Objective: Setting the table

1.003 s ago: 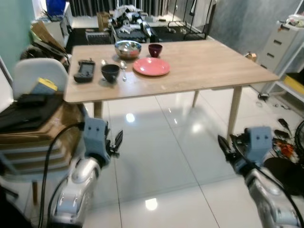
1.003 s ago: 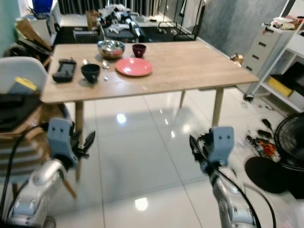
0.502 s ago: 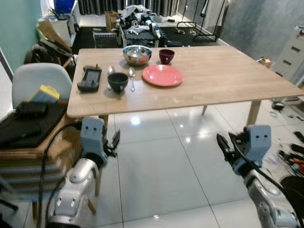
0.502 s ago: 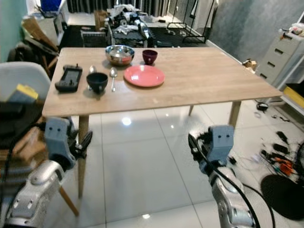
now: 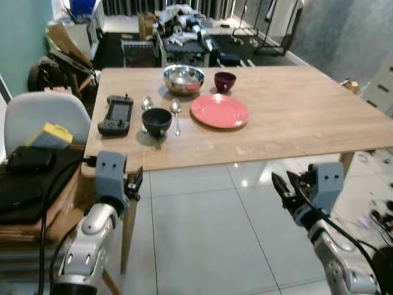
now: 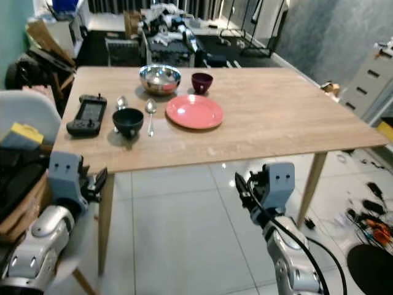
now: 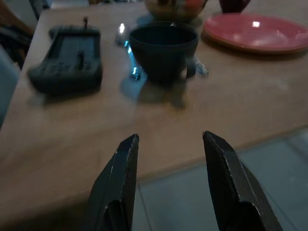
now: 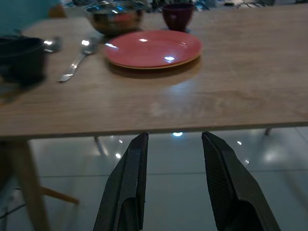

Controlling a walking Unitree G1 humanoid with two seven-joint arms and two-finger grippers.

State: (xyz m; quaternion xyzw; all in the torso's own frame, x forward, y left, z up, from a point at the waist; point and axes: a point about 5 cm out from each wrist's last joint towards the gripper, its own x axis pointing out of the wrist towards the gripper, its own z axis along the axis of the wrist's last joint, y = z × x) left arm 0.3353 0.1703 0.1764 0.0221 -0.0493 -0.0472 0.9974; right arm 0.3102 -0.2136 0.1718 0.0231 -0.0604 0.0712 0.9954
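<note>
The left end effector (image 7: 166,180) is hanging open and empty below the worktop (image 5: 288,117) edge. On it, a black bowl (image 5: 156,120) is sitting beside a spoon (image 5: 176,114), then the pink plate (image 5: 219,111). The right end effector (image 8: 173,185) is open too. The worktop is looking closer than before.

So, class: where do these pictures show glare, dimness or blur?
Right wrist view: dim, bright glints on the pink plate and floor tiles. Left wrist view: dark and soft, the black bowl hazy, a spoon glinting blue. Left eye view: evenly lit, the steel bowl shining.
</note>
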